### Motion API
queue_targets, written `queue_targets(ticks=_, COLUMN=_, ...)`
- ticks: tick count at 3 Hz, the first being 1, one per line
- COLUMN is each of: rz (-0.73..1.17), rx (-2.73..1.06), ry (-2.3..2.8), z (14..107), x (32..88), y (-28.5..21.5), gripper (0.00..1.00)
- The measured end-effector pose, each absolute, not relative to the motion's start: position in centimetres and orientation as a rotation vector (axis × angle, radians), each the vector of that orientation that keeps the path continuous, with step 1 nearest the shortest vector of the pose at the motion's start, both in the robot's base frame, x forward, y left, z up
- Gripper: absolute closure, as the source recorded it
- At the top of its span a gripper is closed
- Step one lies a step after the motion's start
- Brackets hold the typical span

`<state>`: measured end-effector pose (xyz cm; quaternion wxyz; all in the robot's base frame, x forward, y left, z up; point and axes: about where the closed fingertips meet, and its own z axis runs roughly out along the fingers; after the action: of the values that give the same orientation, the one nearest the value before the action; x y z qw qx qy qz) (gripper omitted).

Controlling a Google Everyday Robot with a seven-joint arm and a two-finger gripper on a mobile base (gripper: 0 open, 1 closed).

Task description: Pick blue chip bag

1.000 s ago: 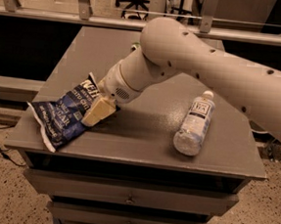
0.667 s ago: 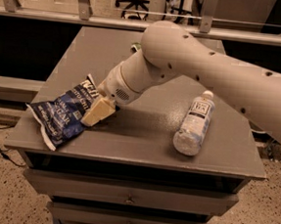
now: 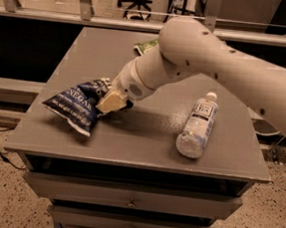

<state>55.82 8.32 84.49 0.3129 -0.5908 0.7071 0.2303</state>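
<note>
Our end effector [image 3: 109, 103] sits low over the left half of the table [image 3: 140, 141], about midway between the back and front edges. We see one pale, tan finger [image 3: 112, 102] pressed against the right end of the blue chip bag [image 3: 73, 106], and the bag's crimped top is pinched there, so we read the end effector as closed on the bag with almost no gap left. The bag hangs out to the left of that grip, tilted, with its white lettering facing up and its lower corner pointing toward the front left corner of the table. We cannot tell whether that lower corner touches the table or hangs just above it.

Our arm [image 3: 217, 67] reaches in from the right edge and crosses above the middle of the table. A clear water bottle [image 3: 197, 126] lies on its side near the front right corner, cap toward the back edge, well apart from the bag. A small green bag [image 3: 145, 46] shows near the back edge, partly hidden behind the arm.
</note>
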Motion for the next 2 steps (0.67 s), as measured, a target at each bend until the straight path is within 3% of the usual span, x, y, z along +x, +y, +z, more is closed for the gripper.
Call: queue_targets(ticks=2, rz=0.581, rx=-1.448, ry=1.822, z=92.8, x=59.3, y=4.6, gripper=1.0)
